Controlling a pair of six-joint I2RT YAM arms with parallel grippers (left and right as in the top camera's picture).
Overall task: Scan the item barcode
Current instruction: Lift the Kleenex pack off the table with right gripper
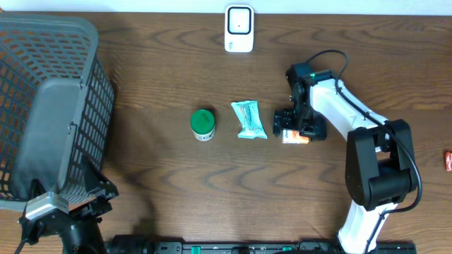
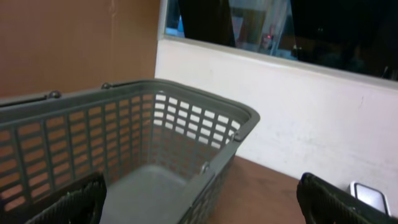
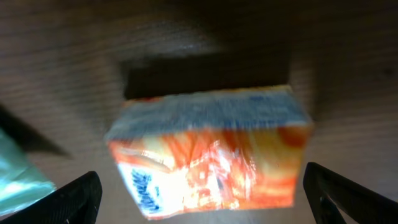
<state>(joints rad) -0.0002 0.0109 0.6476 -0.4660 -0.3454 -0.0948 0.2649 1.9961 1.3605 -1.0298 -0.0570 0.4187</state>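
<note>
- overhead: the right hand [image 1: 299, 129] hangs directly over the orange snack packet [image 1: 295, 138], which lies on the bench [image 1: 162, 176] just beside a teal packet [image 1: 248, 120]. only a sliver of orange shows beneath the hand. the white scanner [image 1: 239, 28] stands at the far edge, well apart from the packet and a little toward the left arm's side. a green-lidded tub [image 1: 203, 124] sits beyond the teal packet. the left arm [image 1: 70, 226] is down by the grey basket [image 1: 49, 85], far from the packet, so the right arm is plainly the nearer.
- left wrist: the left hand [image 2: 199, 208] stands wide with nothing between its fingers [image 2: 68, 202], looking into the grey basket [image 2: 186, 124]. the packet is not in sight here.
- right wrist: the right hand [image 3: 202, 193] is spread wide, its fingers [image 3: 71, 199] to either side of the orange snack packet [image 3: 211, 162] and, as far as the blur allows, apart from it. the packet lies flat with its long axis running from finger to finger, so i judge that closing would squeeze it end to end. a corner of the teal packet [image 3: 18, 180] shows at the edge. no barcode can be made out on the upward face.
</note>
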